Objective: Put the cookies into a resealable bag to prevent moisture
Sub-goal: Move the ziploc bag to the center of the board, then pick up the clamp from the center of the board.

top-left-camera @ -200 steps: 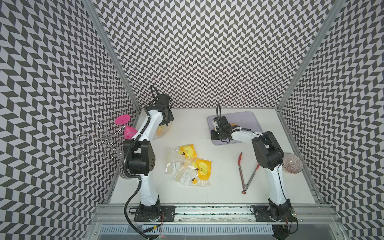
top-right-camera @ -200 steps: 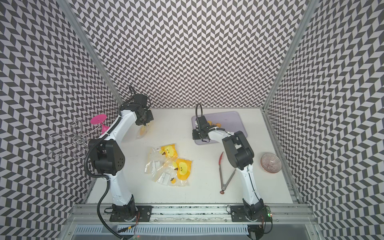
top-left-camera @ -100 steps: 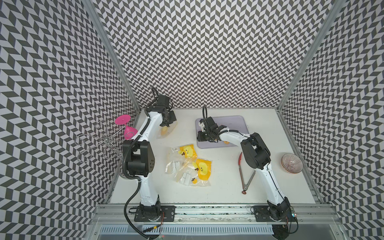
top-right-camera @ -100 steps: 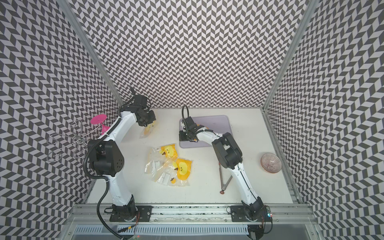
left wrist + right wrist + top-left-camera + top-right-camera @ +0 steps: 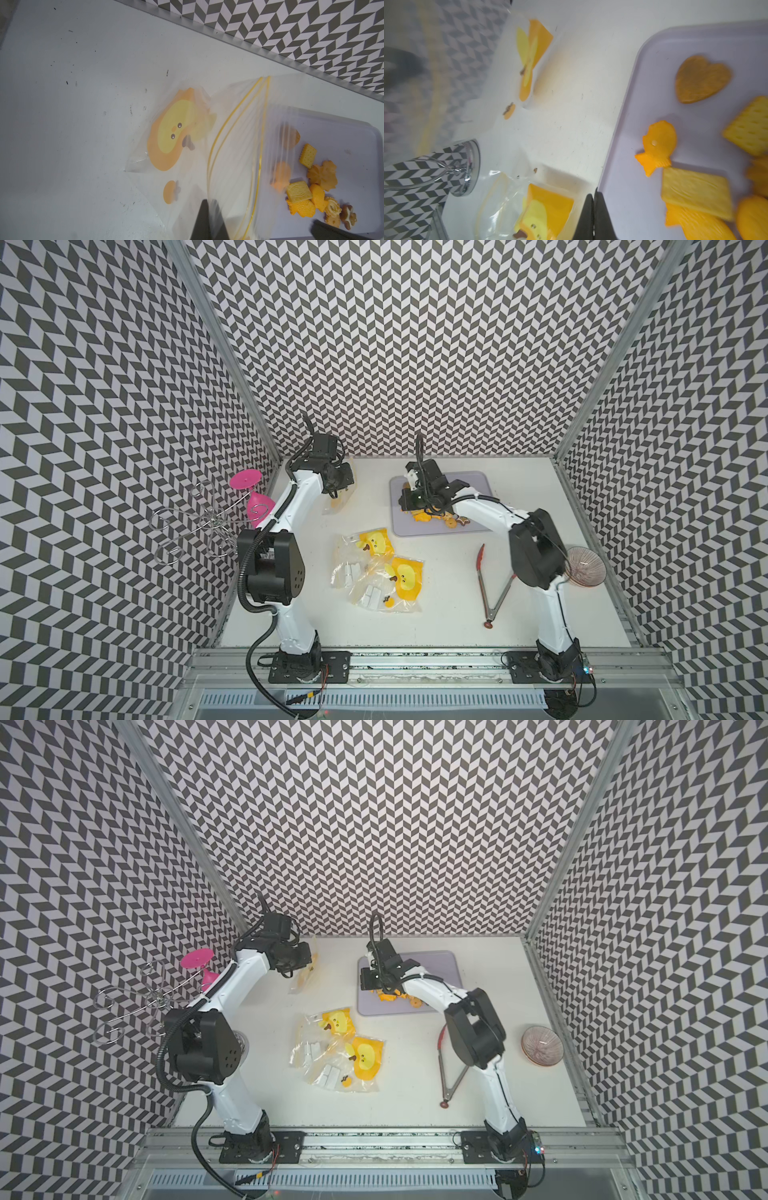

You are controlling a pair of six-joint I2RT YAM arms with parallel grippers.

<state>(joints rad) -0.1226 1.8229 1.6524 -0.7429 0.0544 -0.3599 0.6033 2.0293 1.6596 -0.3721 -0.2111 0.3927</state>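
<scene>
Cookies (image 5: 299, 192), small orange-yellow biscuits, lie on the lilac plastic tray (image 5: 473, 483); right jaws, now raised above it, just dragged it nearer the clear zip bag (image 5: 234, 128) pinched by left jaws, easing transfer.

I see bright, even overhead light with soft shadows in both top views; my wrist views blur, the right one worst.

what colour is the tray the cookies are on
Pale lilac. The tray shows best in the right wrist view.
</scene>
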